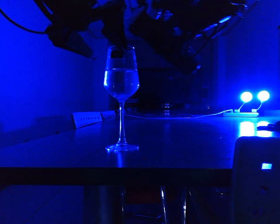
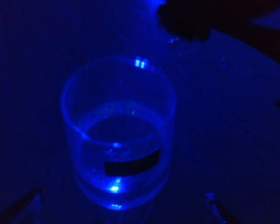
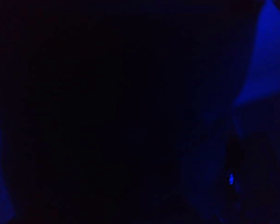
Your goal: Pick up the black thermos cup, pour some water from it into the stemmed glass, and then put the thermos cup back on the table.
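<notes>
Both arms hang as dark shapes above the stemmed glass, which stands upright on the counter, part full of water. The left gripper hovers over the glass, fingers apart. The right gripper's fingers cannot be made out. A dark mass fills the right wrist view; the thermos cannot be identified.

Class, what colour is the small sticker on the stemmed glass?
Black, on the stemmed glass; left wrist view shows it best.

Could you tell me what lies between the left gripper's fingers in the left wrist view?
The stemmed glass, part full of water, stands between the left gripper's fingers, which stay clear of it.
</notes>
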You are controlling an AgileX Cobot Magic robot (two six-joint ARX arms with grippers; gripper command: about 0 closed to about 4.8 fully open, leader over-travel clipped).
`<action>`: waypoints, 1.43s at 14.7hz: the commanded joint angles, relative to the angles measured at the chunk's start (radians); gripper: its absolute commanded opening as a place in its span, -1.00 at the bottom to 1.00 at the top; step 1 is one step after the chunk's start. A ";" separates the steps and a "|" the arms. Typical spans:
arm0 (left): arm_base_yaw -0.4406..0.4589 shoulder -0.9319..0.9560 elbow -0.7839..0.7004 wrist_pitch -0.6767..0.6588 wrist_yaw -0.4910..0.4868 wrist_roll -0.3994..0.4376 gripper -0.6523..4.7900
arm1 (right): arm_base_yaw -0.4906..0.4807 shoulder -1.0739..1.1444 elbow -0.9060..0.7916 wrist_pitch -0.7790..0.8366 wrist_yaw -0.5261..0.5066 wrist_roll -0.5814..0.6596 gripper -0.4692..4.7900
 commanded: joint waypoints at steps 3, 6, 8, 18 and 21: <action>0.000 0.000 0.003 0.011 -0.004 0.014 1.00 | 0.023 0.002 0.013 0.076 0.072 -0.156 -0.50; 0.000 0.000 0.003 -0.001 -0.004 0.014 1.00 | 0.022 0.014 0.013 0.124 0.077 -0.156 -0.50; 0.000 0.000 0.003 -0.003 -0.004 0.014 1.00 | 0.022 0.019 0.013 0.147 0.076 -0.169 -0.50; 0.000 0.000 0.003 -0.011 -0.019 0.015 1.00 | 0.022 0.019 0.013 0.160 0.072 -0.350 -0.50; 0.001 0.000 0.003 -0.019 -0.023 0.015 1.00 | 0.022 0.019 0.013 0.203 0.072 -0.367 -0.50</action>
